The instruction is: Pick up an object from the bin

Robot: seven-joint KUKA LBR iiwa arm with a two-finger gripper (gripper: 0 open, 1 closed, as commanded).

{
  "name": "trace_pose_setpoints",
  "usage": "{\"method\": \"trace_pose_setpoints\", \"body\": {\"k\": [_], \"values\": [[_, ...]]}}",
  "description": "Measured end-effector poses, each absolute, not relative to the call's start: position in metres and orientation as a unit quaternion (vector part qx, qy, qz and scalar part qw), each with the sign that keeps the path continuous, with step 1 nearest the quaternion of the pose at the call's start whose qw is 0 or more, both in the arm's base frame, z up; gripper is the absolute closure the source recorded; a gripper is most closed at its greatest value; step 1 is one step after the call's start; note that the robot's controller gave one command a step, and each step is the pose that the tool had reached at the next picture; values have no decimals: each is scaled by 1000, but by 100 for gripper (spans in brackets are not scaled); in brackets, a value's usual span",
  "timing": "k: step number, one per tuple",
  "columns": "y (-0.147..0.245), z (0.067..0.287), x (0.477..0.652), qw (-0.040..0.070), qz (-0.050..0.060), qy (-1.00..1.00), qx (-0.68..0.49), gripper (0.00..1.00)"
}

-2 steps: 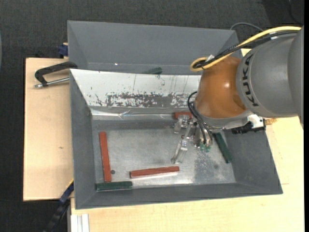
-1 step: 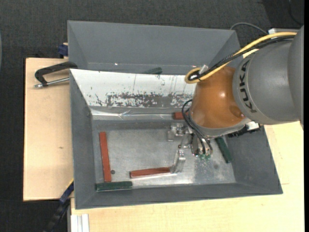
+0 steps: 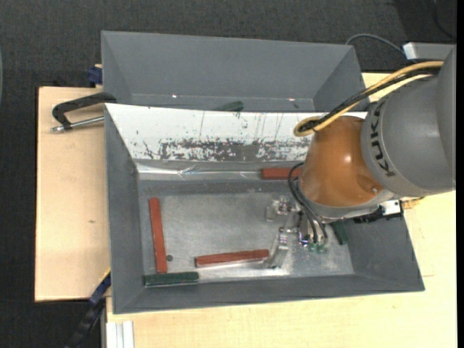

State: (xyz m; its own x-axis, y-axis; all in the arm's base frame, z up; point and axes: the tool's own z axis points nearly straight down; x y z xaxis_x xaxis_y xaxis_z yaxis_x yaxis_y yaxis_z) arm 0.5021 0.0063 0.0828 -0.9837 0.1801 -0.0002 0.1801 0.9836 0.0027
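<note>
Toward the lower right of the frame, the gripper point(image 3: 278, 249) hangs low over the bin point(image 3: 217, 216) floor, at the right end of a red-brown flat stick point(image 3: 232, 258). That stick lies flat near the front wall, probably where it slid; a second red-brown stick point(image 3: 156, 234) hugs the left wall. I cannot tell how wide the gripper is, or whether it grips anything.

Black capitals right there on the grey arm casing point(image 3: 417, 136) at the right, spelling KUKA, letters running up its curved edge just beside the orange cover point(image 3: 337, 169).
</note>
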Motion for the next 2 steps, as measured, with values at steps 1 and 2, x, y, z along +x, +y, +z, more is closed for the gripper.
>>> {"method": "trace_pose_setpoints", "body": {"k": [1, 2], "values": [[69, 81, 495, 2, 1, 990, -138, 100], [69, 81, 495, 2, 1, 990, -138, 100]]}}
